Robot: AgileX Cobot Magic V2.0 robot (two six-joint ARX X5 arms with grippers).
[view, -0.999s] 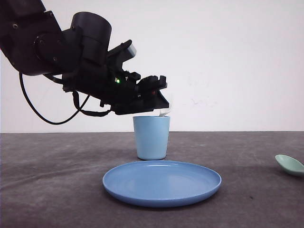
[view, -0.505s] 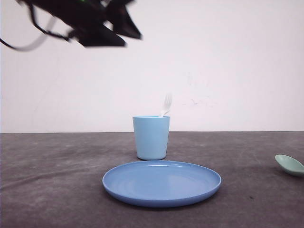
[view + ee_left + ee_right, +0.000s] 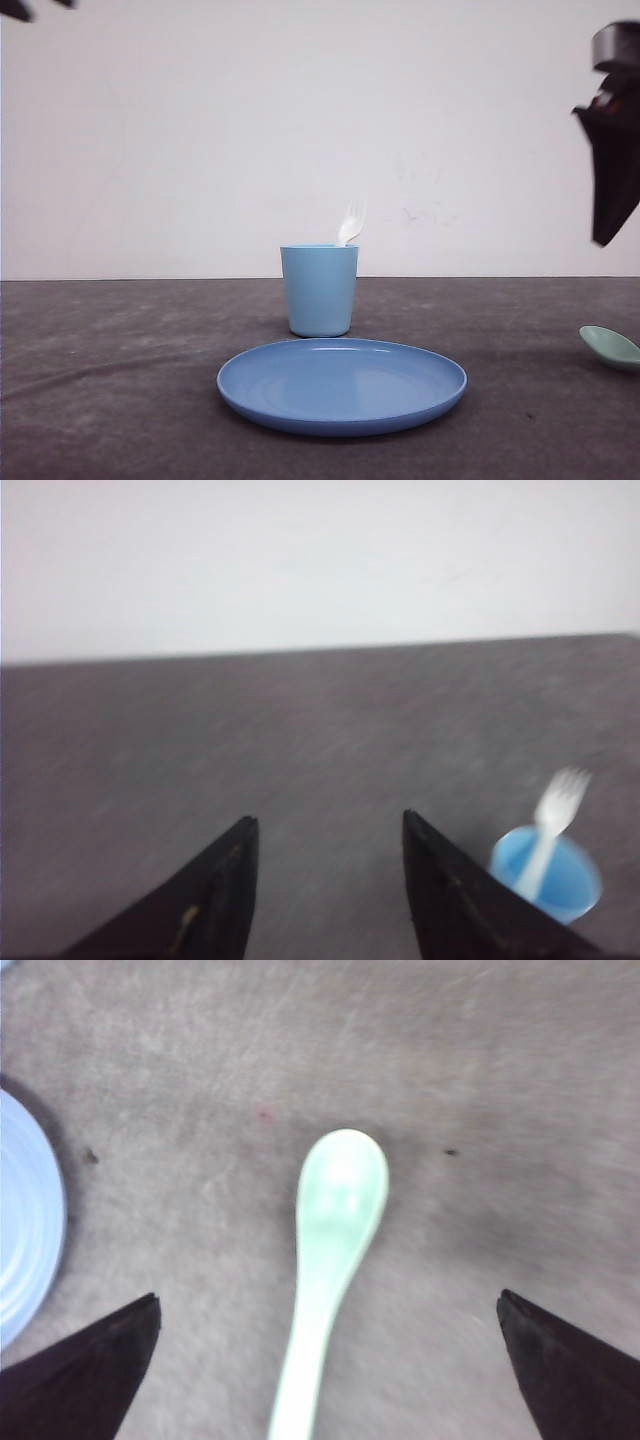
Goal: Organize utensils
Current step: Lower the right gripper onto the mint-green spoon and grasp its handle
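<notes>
Fork in cup; spoon on tabletop; both pincers empty.
The white fork [image 3: 351,222] stands tines-up in the light blue cup [image 3: 319,290], behind the blue plate [image 3: 342,385]. The mint-green spoon [image 3: 330,1240] lies flat on the grey tabletop [image 3: 120,360], between the wide-spread fingers of the right pincer [image 3: 330,1360]. The left pincer [image 3: 328,880] is parted, holding nothing.

— Lighting? 
— Bright, even and diffuse; the wall [image 3: 200,130] is near white. A soft shadow lies under the plate [image 3: 342,385].
— Sharpness? 
— Front view crisp. Left wrist view motion-blurred: fork [image 3: 551,820] and cup [image 3: 556,885] smeared. Spoon [image 3: 332,1245] slightly soft.
</notes>
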